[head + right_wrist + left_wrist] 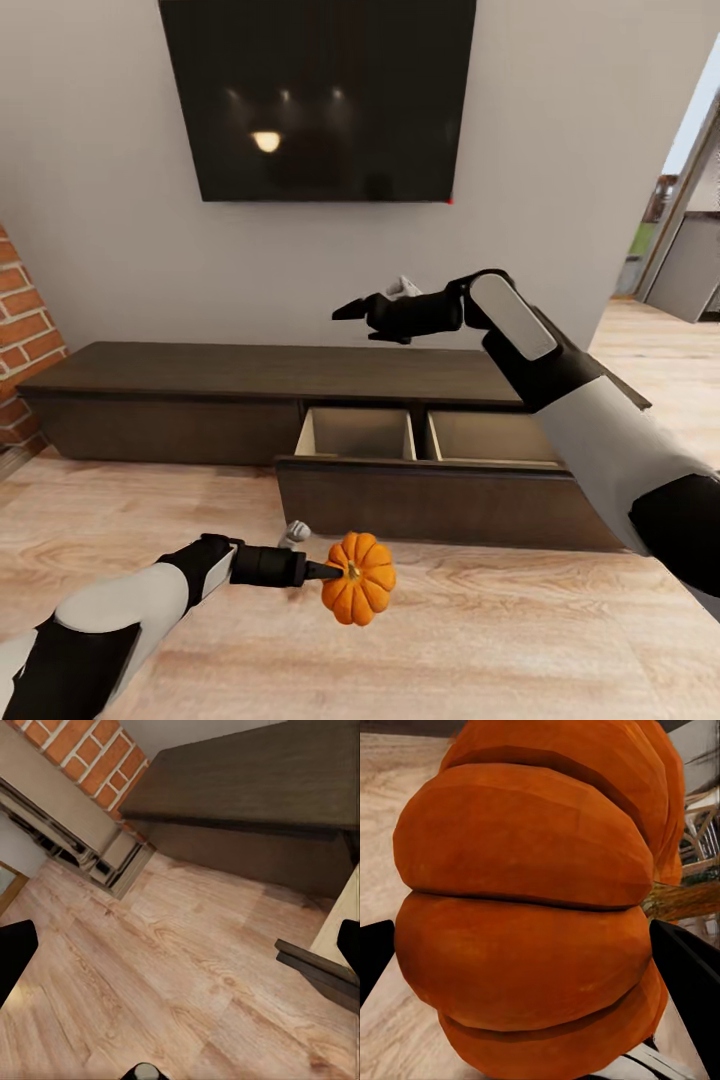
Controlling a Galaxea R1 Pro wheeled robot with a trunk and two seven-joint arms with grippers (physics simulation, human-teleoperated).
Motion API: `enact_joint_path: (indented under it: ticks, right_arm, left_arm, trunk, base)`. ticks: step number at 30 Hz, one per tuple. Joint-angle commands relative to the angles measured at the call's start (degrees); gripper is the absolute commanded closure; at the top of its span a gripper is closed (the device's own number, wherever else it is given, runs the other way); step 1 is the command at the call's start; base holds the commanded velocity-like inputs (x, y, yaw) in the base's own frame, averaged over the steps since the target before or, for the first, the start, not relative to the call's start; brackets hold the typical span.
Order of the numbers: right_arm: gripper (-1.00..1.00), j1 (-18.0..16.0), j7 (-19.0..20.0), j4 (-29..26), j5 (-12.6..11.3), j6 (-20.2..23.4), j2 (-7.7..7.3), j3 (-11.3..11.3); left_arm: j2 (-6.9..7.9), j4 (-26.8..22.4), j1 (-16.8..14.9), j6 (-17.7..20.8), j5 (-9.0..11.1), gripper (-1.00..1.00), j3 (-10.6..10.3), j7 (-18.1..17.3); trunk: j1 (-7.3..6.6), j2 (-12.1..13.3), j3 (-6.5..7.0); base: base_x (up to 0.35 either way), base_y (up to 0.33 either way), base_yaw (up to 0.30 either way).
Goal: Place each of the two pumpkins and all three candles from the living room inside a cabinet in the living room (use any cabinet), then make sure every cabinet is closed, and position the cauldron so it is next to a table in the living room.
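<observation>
Head view, ribbed bright-orange pumpkin point(359, 578) clamped in left claw point(322, 572) above wood floor, right claw point(352, 310) spread apart over long dark-brown wooden cabinet point(200, 372), drawer pulled out.

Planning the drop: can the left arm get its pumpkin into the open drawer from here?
Probably yes. The left gripper holds the pumpkin just in front of the pulled-out drawer, nothing between; it must lift over the front panel.

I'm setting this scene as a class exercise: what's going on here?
The robot faces a low dark cabinet with one drawer pulled open and nothing visible inside. Its left pincer holds a pumpkin above the wooden floor, just in front of the drawer. The right pincer hovers open over the cabinet top, holding nothing.
</observation>
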Motion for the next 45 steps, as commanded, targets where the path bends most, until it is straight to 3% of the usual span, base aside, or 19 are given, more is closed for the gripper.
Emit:
enact_joint_path:
  ticks: [1,5,9,14,15,18,24,27,31,34,38,45]
  right_arm:
    - [-1.0,0.38,0.03,-1.21,-0.17,0.02,-1.21,-0.01]
    - [-1.0,1.87,0.06,-3.47,-0.35,0.03,-4.72,-0.03]
    - [-1.0,2.46,0.1,-4.11,-0.38,0.03,-8.58,-0.1]
    - [-1.0,2.52,0.07,-4.01,-0.32,0.03,-12.13,-0.12]
    - [-1.0,2.52,0.06,-3.87,-0.31,0.0,-13.72,-0.12]
    - [-1.0,3.17,0.06,-3.7,-0.33,-0.04,-16.53,-0.12]
    - [-1.0,4.37,0.03,-3.54,-0.22,-0.06,-19.32,-0.13]
    - [-1.0,4.58,0.04,-3.41,-0.21,-0.06,-20.74,-0.12]
    - [-1.0,5.04,0.04,-3.38,-0.09,-0.06,-21.83,-0.12]
    - [-1.0,6.01,-0.01,-3.38,0.1,-0.12,-22.47,-0.18]
    - [-1.0,6.25,0.04,-3.42,0.01,-0.14,-25.16,-0.2]
    - [-1.0,6.56,0.06,-3.42,-0.18,-0.14,-30.23,-0.21]
  left_arm:
    - [0.01,-0.04,0.0,-0.01,-0.02,1.0,0.07,-0.3]
    - [-0.47,-0.24,0.0,3.01,-0.02,1.0,0.07,-0.78]
    - [-1.42,-0.27,0.0,9.5,-0.02,1.0,0.16,-0.88]
    - [-2.1,-0.53,-0.07,11.15,-0.02,1.0,0.33,-1.78]
    - [-2.6,-1.03,-0.08,12.39,-0.06,1.0,0.33,-3.05]
    - [-3.92,-1.53,-0.14,13.59,-0.1,1.0,0.32,-4.22]
    - [-6.56,-2.69,-0.99,14.1,-0.09,1.0,0.27,-4.53]
    - [-6.84,-4.97,-2.05,14.53,0.01,1.0,0.33,-4.54]
    - [-6.91,-6.01,-3.69,18.52,0.12,1.0,0.6,-4.58]
    - [-6.85,-6.14,-5.38,19.85,0.18,1.0,2.16,-4.59]
    - [-6.83,-6.16,-7.79,22.03,0.17,1.0,5.67,-4.55]
    - [-6.54,-5.78,-12.21,25.31,0.22,1.0,6.55,-4.52]
  trunk:
    - [-0.02,0.02,0.23]
    - [-0.12,0.07,1.11]
    - [-0.23,0.13,2.0]
    - [-0.36,0.2,3.11]
    - [-0.38,0.21,3.33]
    - [-0.46,0.25,3.99]
    - [-0.61,0.33,5.32]
    - [-0.69,0.37,5.99]
    - [-0.79,0.42,6.87]
    - [-0.87,0.46,7.54]
    - [-1.65,1.86,8.28]
    - [-3.18,4.67,9.54]
  base:
    - [0.0,0.0,0.0]
    - [0.0,0.0,0.0]
    - [0.0,0.0,0.0]
    - [0.0,0.0,0.0]
    - [0.0,0.0,0.0]
    - [0.0,0.0,0.0]
    - [0.0,0.0,0.0]
    - [0.0,0.0,0.0]
    - [0.0,0.0,0.0]
    - [0.0,0.0,0.0]
    - [0.0,0.0,0.0]
    - [0.0,0.0,0.0]
